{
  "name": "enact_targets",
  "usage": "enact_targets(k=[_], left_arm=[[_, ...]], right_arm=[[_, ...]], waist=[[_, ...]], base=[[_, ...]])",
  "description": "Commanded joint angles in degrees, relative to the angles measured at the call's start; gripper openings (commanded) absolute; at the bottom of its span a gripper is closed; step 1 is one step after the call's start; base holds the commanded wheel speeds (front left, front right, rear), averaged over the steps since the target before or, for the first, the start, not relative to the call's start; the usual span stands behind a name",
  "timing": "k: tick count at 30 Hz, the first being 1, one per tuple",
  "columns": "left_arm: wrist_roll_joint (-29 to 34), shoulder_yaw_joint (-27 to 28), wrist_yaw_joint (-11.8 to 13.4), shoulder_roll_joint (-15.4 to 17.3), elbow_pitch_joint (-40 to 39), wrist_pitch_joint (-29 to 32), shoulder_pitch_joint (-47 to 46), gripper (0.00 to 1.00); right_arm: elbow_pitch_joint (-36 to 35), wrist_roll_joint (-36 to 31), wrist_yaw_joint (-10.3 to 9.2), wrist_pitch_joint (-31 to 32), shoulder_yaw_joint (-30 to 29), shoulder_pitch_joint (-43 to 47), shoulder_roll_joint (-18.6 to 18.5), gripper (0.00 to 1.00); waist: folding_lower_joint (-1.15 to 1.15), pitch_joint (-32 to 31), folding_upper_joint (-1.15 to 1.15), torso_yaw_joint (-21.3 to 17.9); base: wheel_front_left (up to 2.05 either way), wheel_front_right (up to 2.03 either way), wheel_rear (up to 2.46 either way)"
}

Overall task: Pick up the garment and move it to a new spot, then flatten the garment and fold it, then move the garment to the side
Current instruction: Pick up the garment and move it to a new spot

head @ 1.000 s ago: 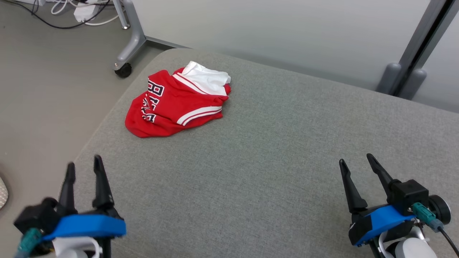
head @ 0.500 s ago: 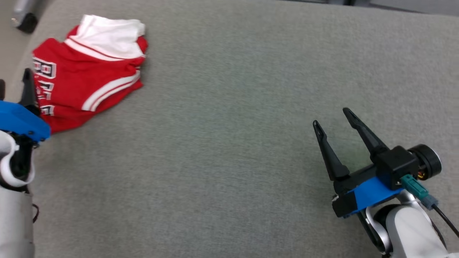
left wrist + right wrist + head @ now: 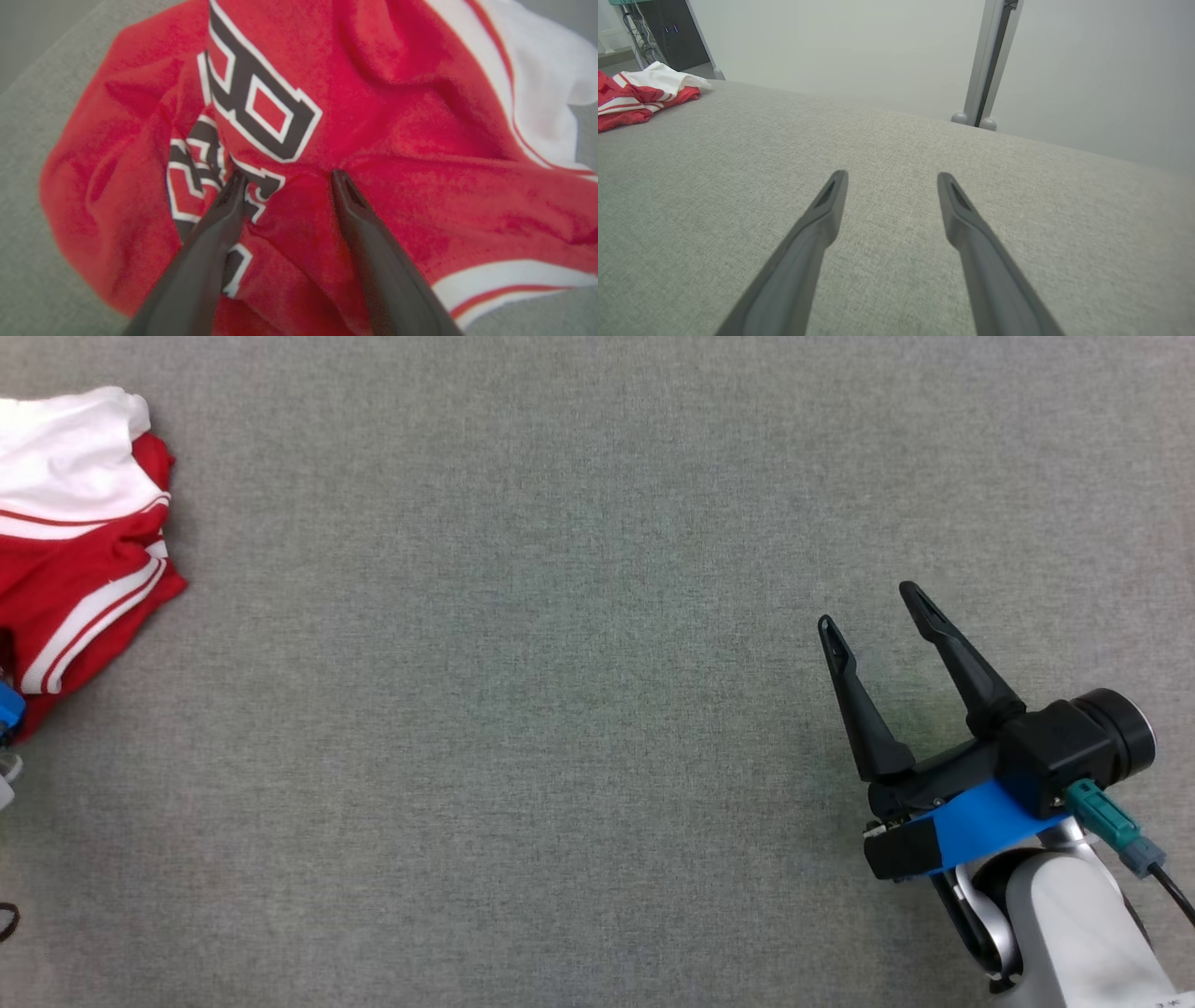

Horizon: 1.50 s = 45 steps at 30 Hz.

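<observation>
The garment (image 3: 84,551) is a crumpled red jersey with white stripes, a white part and dark block letters, lying at the left edge of the head view on the grey fabric cushion (image 3: 523,709). In the left wrist view my left gripper (image 3: 287,175) is open, both fingertips pressed down onto the garment (image 3: 397,140) beside the lettering, with a ridge of red cloth between them. My right gripper (image 3: 868,607) hovers open and empty over bare cushion at the lower right, far from the garment (image 3: 640,93). In its own wrist view the right gripper (image 3: 891,175) has nothing between its fingers.
The cushion's far edge (image 3: 924,123) runs in front of a pale wall with a grey upright post (image 3: 987,60). Dark equipment with cables (image 3: 630,28) stands beyond the garment. The cushion's left edge (image 3: 28,116) lies close beside the garment.
The head camera has tilted down and swung right, so the whole picture shifted. My left gripper has reached forward from the near edge onto the garment. The right gripper stays open.
</observation>
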Motion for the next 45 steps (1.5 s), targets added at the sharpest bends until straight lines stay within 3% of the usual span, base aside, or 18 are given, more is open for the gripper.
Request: enact_targets(k=[1,2,7,12,16,27,32,37,38,39,40,45], left_arm=[[0.0,-0.9,-0.3,-1.2,0.9,1.1,2.6,0.05],[0.5,-1.2,-0.3,-1.1,-0.2,0.4,3.0,0.0],[2.1,-1.8,-1.8,1.6,-6.9,-1.9,2.0,0.0],[3.7,-4.9,-4.6,3.5,-15.2,-0.6,0.4,0.0],[4.2,-8.2,-6.9,3.2,-22.9,2.1,-1.6,0.0],[0.7,-22.6,-11.0,-5.8,-39.8,10.2,-4.1,0.0],[1.7,-29.6,-11.8,-8.7,-37.6,9.4,-2.0,0.0],[5.1,-35.7,-12.2,-10.6,-29.4,4.4,1.5,0.0],[6.1,-36.8,-12.2,-10.9,-27.3,2.6,2.2,0.09],[7.0,-37.7,-12.3,-11.2,-25.0,1.0,3.1,0.45],[8.1,-38.8,-12.2,-11.3,-22.5,-0.5,3.9,1.0],[9.1,-38.6,-11.0,-13.8,-14.5,-9.8,6.6,1.0]], right_arm=[[0.3,0.4,0.01,-0.5,-0.3,0.6,0.4,1.0],[0.7,0.4,0.01,-0.9,-0.4,0.8,0.6,1.0],[2.5,0.7,0.01,-1.8,-1.0,1.9,1.6,1.0],[3.8,0.9,0.01,-2.2,-1.3,3.6,2.5,1.0],[4.0,1.1,0.01,-2.2,-1.9,5.2,3.2,1.0],[2.6,1.6,0.01,-0.9,-2.0,8.0,4.2,1.0],[2.4,2.1,0.01,-1.1,-1.1,7.0,4.7,1.0],[3.4,2.6,0.01,-1.5,-0.3,6.4,5.0,1.0],[3.5,2.6,0.01,-1.7,-0.3,6.3,5.1,1.0],[3.5,2.6,0.01,-1.7,-0.3,6.2,5.1,1.0],[3.8,2.7,0.01,-1.8,-0.3,6.1,5.2,1.0],[4.2,2.5,0.01,-1.7,-1.0,6.4,5.2,1.0]], waist=[[-0.01,-1.4,0.0,-0.7],[-0.01,-2.4,0.0,-0.7],[-0.01,-8.3,0.0,-0.1],[-0.01,-15.0,0.0,0.0],[-0.01,-18.8,0.0,-0.7],[-0.01,-22.8,0.0,-7.1],[-0.01,-21.7,0.0,-11.4],[-0.01,-20.3,0.0,-15.3],[-0.01,-20.1,0.0,-15.9],[-0.01,-19.9,0.0,-16.4],[-0.01,-19.9,0.0,-16.9],[-0.01,-20.1,0.0,-17.2]], base=[[0.0,0.0,0.0],[0.0,0.0,0.0],[0.0,0.0,0.0],[0.0,0.0,0.0],[0.0,0.0,0.0],[0.0,0.0,0.0],[0.0,0.0,0.0],[0.0,0.0,0.0],[0.0,0.0,0.0],[0.0,0.0,0.0],[0.0,0.0,0.0],[0.0,0.0,0.0]])
